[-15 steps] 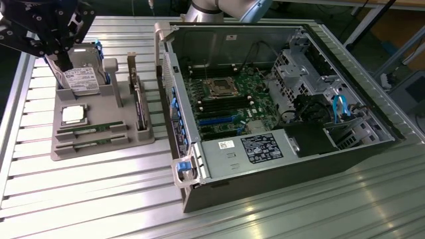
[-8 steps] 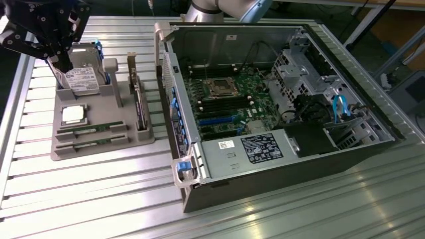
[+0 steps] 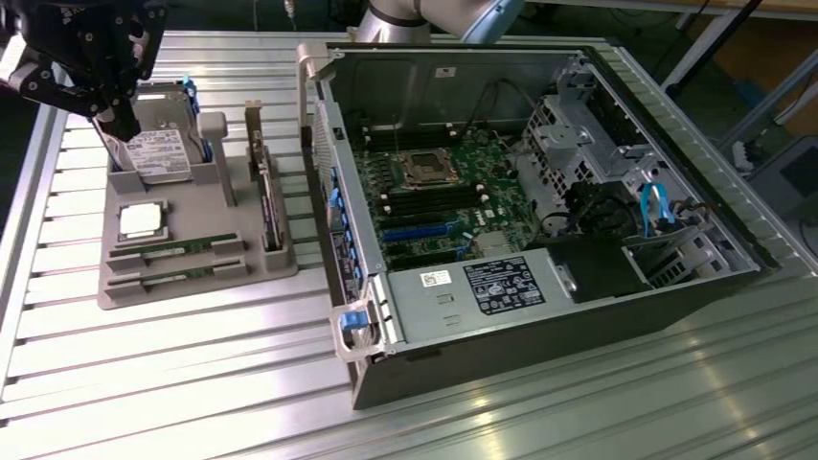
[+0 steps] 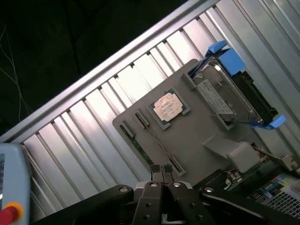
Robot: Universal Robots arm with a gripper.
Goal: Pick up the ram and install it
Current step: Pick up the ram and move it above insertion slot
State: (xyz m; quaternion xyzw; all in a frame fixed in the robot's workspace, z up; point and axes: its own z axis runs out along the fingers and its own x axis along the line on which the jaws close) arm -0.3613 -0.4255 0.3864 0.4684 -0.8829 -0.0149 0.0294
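The ram stands on its long edge in a slot of the grey tray, at the tray's end away from the hard drive. It is a thin green stick with small dark chips along it, just beside the square processor. A second stick like it stands parallel in the next slot, nearer the tray's edge. The claw is clenched on nothing, fingertips pressed together, and hangs high above the tray's ram and processor end. From the wrist, the closed claw lines up with one end of the ram, a narrow line running toward the processor on the tray. An upright card stands along the tray's edge nearest the open computer case, leaving only a narrow gap there. Off the tray's other edges the slatted metal table lies bare.
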